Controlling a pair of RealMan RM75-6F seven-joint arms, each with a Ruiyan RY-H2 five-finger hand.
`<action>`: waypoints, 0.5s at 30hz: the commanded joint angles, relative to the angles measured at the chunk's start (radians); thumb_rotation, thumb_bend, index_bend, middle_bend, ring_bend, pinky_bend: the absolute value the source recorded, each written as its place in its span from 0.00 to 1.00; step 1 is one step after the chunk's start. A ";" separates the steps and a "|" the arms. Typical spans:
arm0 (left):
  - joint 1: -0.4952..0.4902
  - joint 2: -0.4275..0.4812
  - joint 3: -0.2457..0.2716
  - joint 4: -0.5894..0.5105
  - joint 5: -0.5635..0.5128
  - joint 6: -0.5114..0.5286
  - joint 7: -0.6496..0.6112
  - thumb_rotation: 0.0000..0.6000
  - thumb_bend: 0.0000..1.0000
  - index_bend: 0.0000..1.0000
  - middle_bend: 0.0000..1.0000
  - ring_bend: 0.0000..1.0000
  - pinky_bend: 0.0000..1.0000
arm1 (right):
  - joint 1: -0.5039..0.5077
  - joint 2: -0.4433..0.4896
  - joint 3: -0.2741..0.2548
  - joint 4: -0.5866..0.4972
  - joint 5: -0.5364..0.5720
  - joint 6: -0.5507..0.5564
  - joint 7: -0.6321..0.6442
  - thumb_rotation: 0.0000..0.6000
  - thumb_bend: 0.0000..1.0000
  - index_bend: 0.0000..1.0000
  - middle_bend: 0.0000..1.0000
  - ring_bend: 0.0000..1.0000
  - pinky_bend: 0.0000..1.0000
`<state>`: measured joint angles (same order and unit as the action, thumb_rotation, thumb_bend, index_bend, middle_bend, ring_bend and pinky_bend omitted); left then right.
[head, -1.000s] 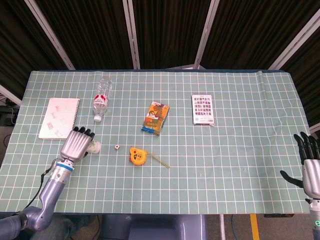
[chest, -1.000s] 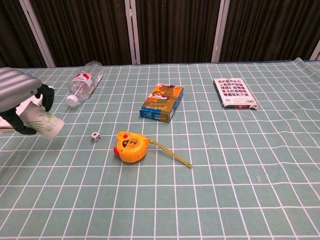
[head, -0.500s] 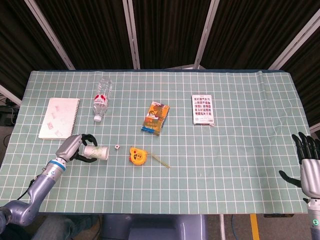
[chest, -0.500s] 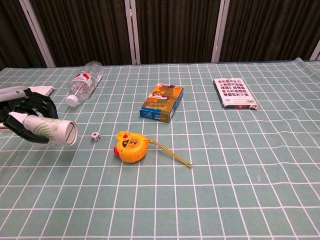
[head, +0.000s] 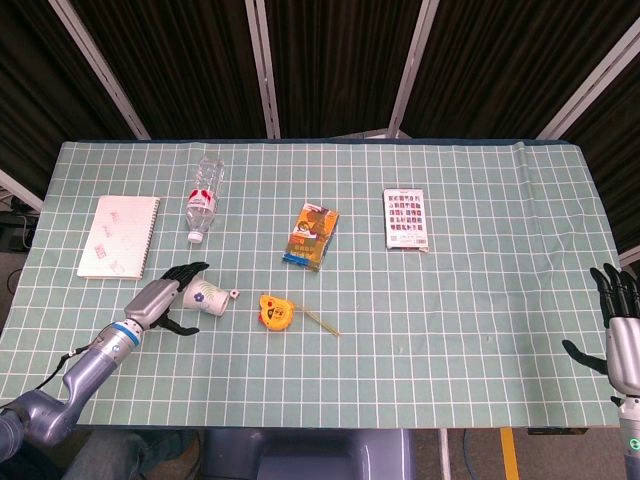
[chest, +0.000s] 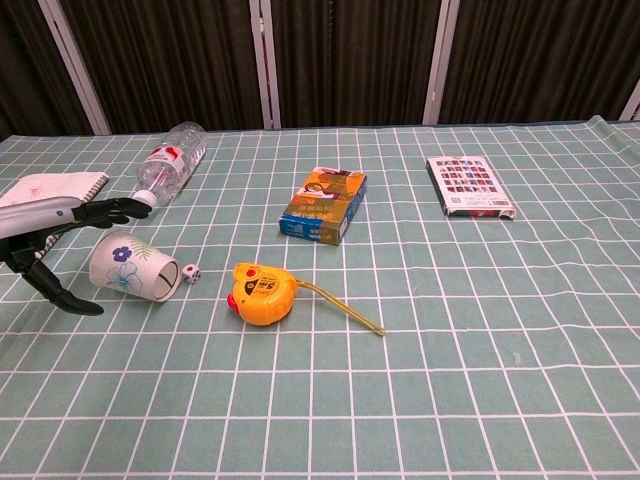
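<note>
Right now my left hand (chest: 55, 240) sits at the near-left part of the table (head: 480, 300) with its fingers spread wide around a paper cup (chest: 130, 268), and it no longer has a grip on it as it did half a second ago. That cup lies on its side on the mat, wide mouth toward the hand and base pointing at the small die (chest: 190, 274), which sits just beside it. In the head view the hand (head: 165, 298) shows fingers above and below the cup (head: 205, 298), apart from its wall as far as I can tell.

Just past the die lies a yellow tape measure (chest: 258, 293) with a short length of tape pulled out to the right. Further back I see a clear water bottle (chest: 168, 164) lying on its side, near the hand's far fingertips, and a spiral notebook (head: 120, 236) at the left edge. A snack box (chest: 324, 204) lies near the middle, and a card pack (chest: 468, 185) well off to the right.

My right hand (head: 622, 335) shows only in the head view, at the near-right edge, fingers straight and apart, holding nothing.
</note>
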<state>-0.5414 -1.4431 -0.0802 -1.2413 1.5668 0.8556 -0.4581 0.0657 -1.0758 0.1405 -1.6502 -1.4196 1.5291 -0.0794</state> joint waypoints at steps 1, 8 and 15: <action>0.037 0.032 -0.003 -0.134 0.009 0.124 0.424 1.00 0.00 0.00 0.00 0.00 0.00 | 0.000 0.001 0.000 0.000 -0.001 -0.001 0.002 1.00 0.00 0.00 0.00 0.00 0.00; 0.045 -0.073 -0.036 -0.240 -0.061 0.195 1.052 1.00 0.00 0.00 0.00 0.00 0.00 | -0.002 0.006 0.001 0.001 0.000 0.001 0.015 1.00 0.00 0.00 0.00 0.00 0.00; 0.057 -0.191 -0.027 -0.312 -0.244 0.236 1.656 1.00 0.00 0.06 0.00 0.00 0.00 | -0.003 0.014 0.005 0.009 0.015 -0.006 0.038 1.00 0.00 0.00 0.00 0.00 0.00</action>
<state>-0.5062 -1.5313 -0.1031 -1.4448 1.4761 1.0170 0.7846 0.0627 -1.0633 0.1456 -1.6422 -1.4066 1.5250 -0.0443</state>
